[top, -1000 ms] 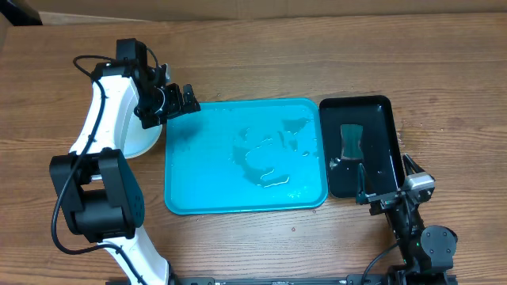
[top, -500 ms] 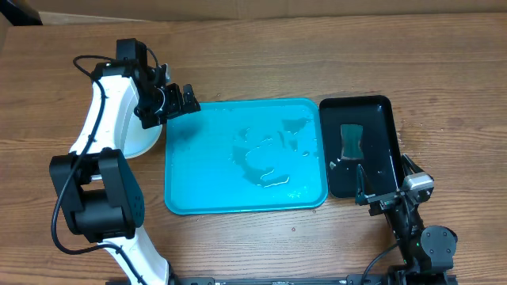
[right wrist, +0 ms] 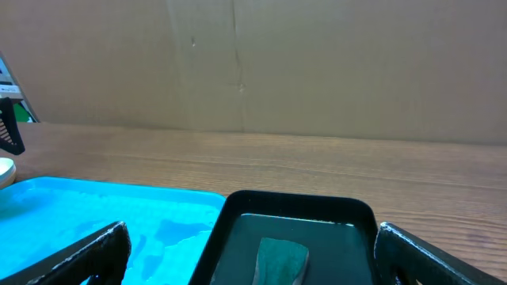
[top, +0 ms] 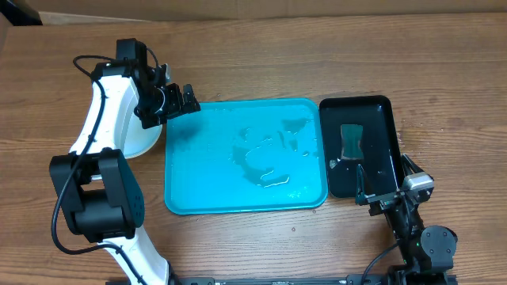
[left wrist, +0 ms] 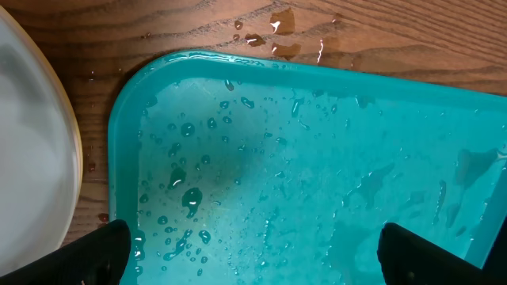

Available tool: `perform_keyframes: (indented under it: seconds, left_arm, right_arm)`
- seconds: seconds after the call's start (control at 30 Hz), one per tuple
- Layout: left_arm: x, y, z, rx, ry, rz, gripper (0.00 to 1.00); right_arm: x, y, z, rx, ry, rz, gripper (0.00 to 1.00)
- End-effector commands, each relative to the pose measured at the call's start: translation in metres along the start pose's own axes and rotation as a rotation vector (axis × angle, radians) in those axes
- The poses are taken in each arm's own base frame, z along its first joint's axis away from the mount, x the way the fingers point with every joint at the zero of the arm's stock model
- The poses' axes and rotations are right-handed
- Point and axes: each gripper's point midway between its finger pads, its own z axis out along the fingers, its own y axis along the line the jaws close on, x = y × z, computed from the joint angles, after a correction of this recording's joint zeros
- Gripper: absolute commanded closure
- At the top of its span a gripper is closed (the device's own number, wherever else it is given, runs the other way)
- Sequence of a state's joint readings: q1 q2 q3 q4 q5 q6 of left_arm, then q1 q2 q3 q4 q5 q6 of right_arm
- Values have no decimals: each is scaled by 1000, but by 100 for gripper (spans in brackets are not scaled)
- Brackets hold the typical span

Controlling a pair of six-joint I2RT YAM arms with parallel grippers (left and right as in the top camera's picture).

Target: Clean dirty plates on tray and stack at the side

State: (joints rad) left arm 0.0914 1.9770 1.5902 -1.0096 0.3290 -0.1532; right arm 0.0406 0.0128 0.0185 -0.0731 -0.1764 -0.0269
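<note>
Nothing moved: turquoise tray (top: 207,178) lies wet, droplet-beaded.

Type of place: robotics lab or test bench, set up for a dish-cleaning trial; not a working kitchen.
Fixtures: white-and-black robot arm (top: 99,134) on the left, smaller black robot arm (top: 412,226) on the right, both rooted at the near table edge; black cable (top: 79,62) looping off the left one.
Work surface: wood-grain table (top: 317,55).
Backdrop: plain brown cardboard sheet (right wrist: 317,63) standing behind the table.
Props: turquoise tray (top: 198,190), wet with drops and puddles; black tray (top: 382,107) just beside it, holding a dark green sponge (top: 351,140); pale plate (left wrist: 32,158) with a yellowish rim on the table left of the turquoise tray.
Spillage: water drops (left wrist: 277,32) on the wood beyond the tray corner.
</note>
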Motion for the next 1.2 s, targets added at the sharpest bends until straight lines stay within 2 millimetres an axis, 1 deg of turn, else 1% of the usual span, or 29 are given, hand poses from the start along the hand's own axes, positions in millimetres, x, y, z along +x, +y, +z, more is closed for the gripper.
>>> perform_keyframes:
  seconds: [0.0,0.2,0.4,0.43,0.53,0.67,0.87,1.03,1.17]
  left_arm:
    - [1,-2,-6,3,-12,24,0]
    - [1,-2,-5,0,-9,23,0]
    - [0,-2,-9,-1,-17,24,0]
    - [0,-3,-10,0,-21,26,0]
    - [-2,-11,-25,6,-60,46,0]
    - [-3,-26,-58,21,-143,82,0]
    - [1,-49,-127,47,-317,141,0]
    - [17,-68,-190,72,-479,196,0]
    - [39,-82,-241,92,-614,241,0]
  right_arm:
    - [2,-1,0,1,-5,-5,0]
    - [2,-1,0,1,-5,-5,0]
    - [2,-1,0,1,-5,-5,0]
    - [2,-1,0,1,-5,-5,0]
    - [2,-1,0,1,-5,-5,0]
    - [2,-1,0,1,-5,-5,0]
    - [2,0,0,1,-5,-5,0]
    - [2,0,0,1,-5,-5,0]
    - [2,-1,0,1,-5,-5,0]
